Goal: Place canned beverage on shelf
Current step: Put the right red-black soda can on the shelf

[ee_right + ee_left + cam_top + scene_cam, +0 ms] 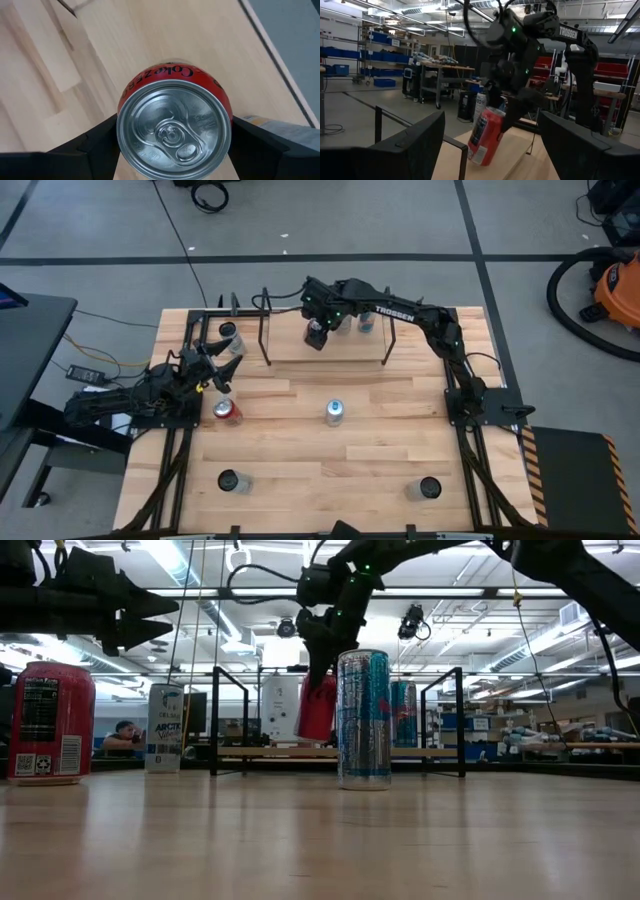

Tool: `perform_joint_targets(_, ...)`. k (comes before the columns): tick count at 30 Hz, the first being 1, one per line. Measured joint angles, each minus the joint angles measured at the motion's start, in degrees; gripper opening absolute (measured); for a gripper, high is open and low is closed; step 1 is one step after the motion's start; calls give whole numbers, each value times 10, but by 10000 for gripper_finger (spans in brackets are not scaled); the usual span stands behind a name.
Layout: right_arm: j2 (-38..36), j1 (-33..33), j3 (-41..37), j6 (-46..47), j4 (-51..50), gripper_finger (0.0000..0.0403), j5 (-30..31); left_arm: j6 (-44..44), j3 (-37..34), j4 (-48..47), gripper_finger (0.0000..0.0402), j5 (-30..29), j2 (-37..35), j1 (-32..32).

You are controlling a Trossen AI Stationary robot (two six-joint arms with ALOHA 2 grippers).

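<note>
My right gripper [316, 332] reaches over the shelf [325, 348], a light wood board [280, 752] between black rod end frames at the table's far middle. It is shut on a red can [318, 708], which also shows in the left wrist view [486, 136] and the right wrist view [174, 131]. Two more cans [355, 320] stand on the shelf's far side. My left gripper [216, 366] is open and empty at the table's left, above and between a white can [230, 337] and another red can [226, 411]. My right gripper pinches the red can's side wall near its top rim [122, 112], one finger [95, 145] on each side. The fingers come from above, slanting. The can is tilted, its lower end [479, 156] close over the shelf board; I cannot tell whether it touches.
A tall silver-blue can [334, 413] stands at the table's middle, in front of the shelf in the low view [363, 720]. Two pale grey cans with dark tops [230, 480] [428, 488] stand near the front edge. The shelf's black end frames [266, 330] [390, 338] rise on either side.
</note>
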Motion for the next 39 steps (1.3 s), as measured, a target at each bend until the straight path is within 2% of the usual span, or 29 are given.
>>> perform_joint_targets(19, -1, 0, -16, -12, 7, 310, -8, 0, 0, 0, 321, 0, 0, 0)
perform_joint_targets(30, 0, -1, -17, -24, 15, 349, -12, 0, 0, 0, 321, 0, 0, 0)
perform_joint_targets(39, 0, -3, -18, -24, 37, 353, -19, 0, 0, 0, 321, 0, 0, 0)
